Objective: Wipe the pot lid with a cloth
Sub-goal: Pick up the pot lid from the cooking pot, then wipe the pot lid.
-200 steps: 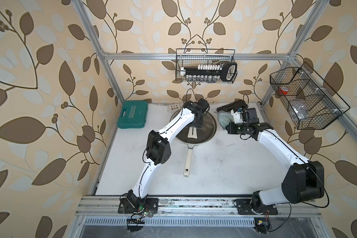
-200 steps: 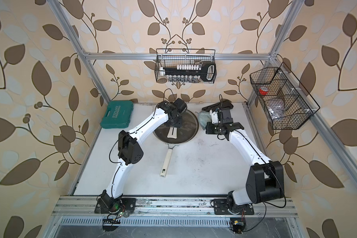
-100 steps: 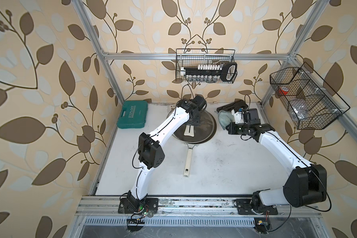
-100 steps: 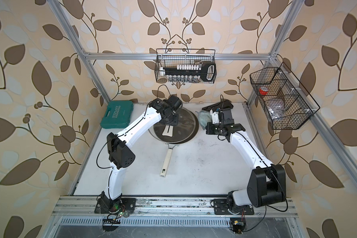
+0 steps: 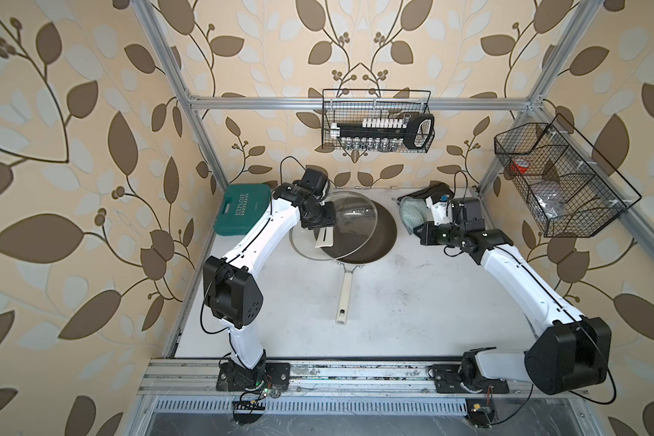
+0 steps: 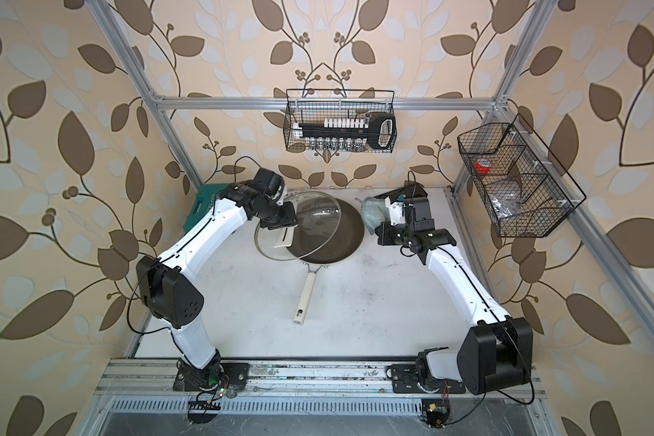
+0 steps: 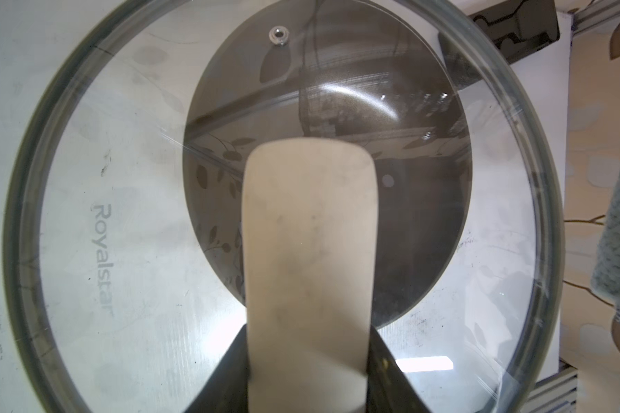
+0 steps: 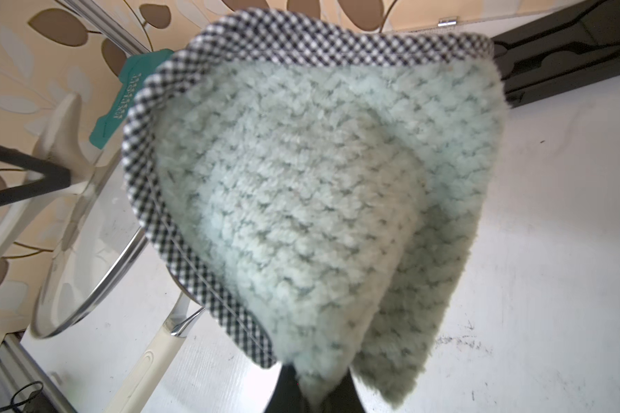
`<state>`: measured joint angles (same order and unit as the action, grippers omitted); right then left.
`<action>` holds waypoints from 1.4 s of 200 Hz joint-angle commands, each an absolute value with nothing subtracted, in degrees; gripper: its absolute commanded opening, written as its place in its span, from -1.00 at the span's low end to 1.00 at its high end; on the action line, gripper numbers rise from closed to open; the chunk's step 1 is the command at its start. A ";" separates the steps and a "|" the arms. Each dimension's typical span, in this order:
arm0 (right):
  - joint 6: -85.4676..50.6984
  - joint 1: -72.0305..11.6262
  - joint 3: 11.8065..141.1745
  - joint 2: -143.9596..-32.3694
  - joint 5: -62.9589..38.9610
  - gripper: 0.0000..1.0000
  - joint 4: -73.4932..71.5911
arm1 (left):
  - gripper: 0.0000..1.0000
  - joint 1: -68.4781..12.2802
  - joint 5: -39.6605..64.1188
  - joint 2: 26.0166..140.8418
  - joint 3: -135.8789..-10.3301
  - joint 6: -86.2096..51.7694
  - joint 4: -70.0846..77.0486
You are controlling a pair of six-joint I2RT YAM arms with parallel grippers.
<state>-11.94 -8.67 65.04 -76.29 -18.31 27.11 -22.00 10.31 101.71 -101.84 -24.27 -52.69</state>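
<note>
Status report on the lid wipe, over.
Left gripper shut on pot lid, lid tilted above frying pan. Right gripper shut on cloth, beside lid, not touching. Nothing between them.

We find the frying pan (image 5: 378, 241) at the back middle of the table (image 5: 412, 302), its handle pointing toward the front. The pot lid (image 5: 350, 211) sits tilted over the pan's left part and reaches past its left rim, with the left gripper (image 5: 320, 224) clamped on its handle. Right of the pan, apart from the lid, the cloth (image 5: 410, 217) hangs pinched in the right gripper (image 5: 420, 233). We see a case (image 5: 242, 207) in the back left corner, a wire basket (image 5: 376, 91) on the back rail and another basket (image 5: 567, 222) on the right rail.
</note>
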 commanded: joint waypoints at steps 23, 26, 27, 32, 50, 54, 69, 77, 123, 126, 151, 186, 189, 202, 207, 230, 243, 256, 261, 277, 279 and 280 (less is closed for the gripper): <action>-10.37 -8.96 65.71 -74.28 -25.92 -1.00 27.00 | -1.00 -16.62 31.37 89.78 -95.56 -28.62 -27.71; -10.37 -8.84 65.99 -74.27 -26.46 -1.00 27.01 | -1.00 -16.35 32.25 89.73 -95.30 -28.86 -27.14; -10.37 -8.86 66.04 -74.27 -26.64 -1.00 27.04 | -1.00 -16.26 32.52 89.65 -95.24 -28.97 -27.06; -10.37 -8.82 66.46 -74.43 -27.66 -1.00 27.04 | -1.00 -15.89 33.61 89.44 -94.99 -29.32 -26.11; -11.17 -8.24 68.15 -75.12 -32.04 -1.00 26.67 | -1.00 -14.44 37.62 88.78 -94.11 -31.38 -22.51; -11.51 -8.08 68.57 -75.36 -33.15 -1.00 26.64 | -1.00 -14.06 38.67 88.53 -93.66 -32.21 -21.28; -12.86 -7.28 69.58 -75.93 -37.88 -1.00 25.15 | -1.00 -12.43 42.65 87.59 -91.18 -36.50 -14.72; -14.20 -7.00 69.52 -75.94 -39.43 -1.00 23.64 | -1.00 -11.61 44.27 87.08 -89.87 -39.01 -11.30; -21.79 -6.66 70.67 -76.18 -45.34 -1.00 15.65 | -1.00 -9.23 50.42 86.41 -85.07 -50.97 5.27; -22.21 -6.67 70.79 -76.32 -45.76 -1.00 15.08 | -1.00 -9.16 50.71 86.44 -84.92 -51.77 6.28; -27.81 -6.66 71.36 -77.33 -49.25 -1.00 8.66 | -1.00 -8.97 52.74 87.22 -83.63 -58.03 14.16; -32.08 -6.67 73.93 -80.03 -52.46 -1.00 3.45 | -1.00 -8.61 55.03 88.48 -82.20 -66.88 25.44; -32.32 -6.66 74.19 -80.18 -52.59 -1.00 3.09 | -1.00 -8.54 55.23 88.66 -82.14 -67.68 26.44; -33.49 -6.71 75.14 -81.10 -53.29 -1.00 1.41 | -1.00 -8.31 55.87 89.15 -81.65 -71.19 30.78; -33.79 -6.75 75.66 -81.58 -53.56 -1.00 1.11 | -1.00 -8.20 55.98 89.35 -81.38 -72.47 32.51; -35.06 -6.70 77.34 -83.06 -54.17 -1.00 -0.51 | -1.00 -7.91 56.34 90.54 -80.43 -79.16 40.70; -35.86 -6.83 78.27 -83.86 -54.75 -1.00 -1.20 | -1.00 -7.82 56.29 91.55 -80.10 -82.76 45.61; -36.93 -7.07 79.28 -84.69 -55.31 -1.00 -2.14 | -1.00 -7.82 56.16 92.71 -80.09 -86.77 50.00; -37.15 -7.24 79.64 -85.00 -55.45 -1.00 -2.36 | -1.00 -7.82 56.16 93.13 -80.07 -88.07 51.58; -37.74 -7.84 81.16 -85.81 -55.30 -1.00 -2.61 | -1.00 -7.82 55.75 94.35 -80.15 -91.91 55.92; -37.82 -7.89 81.26 -85.92 -55.33 -1.00 -2.63 | -1.00 -7.82 55.73 94.52 -80.15 -92.34 56.37; -37.90 -7.86 81.37 -85.98 -55.35 -1.00 -2.72 | -1.00 -7.82 55.73 94.54 -80.20 -92.58 56.57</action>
<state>-35.70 -6.92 77.82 -84.60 -53.65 0.16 -8.91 58.61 95.88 -77.25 -84.86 29.02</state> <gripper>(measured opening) 0.048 0.429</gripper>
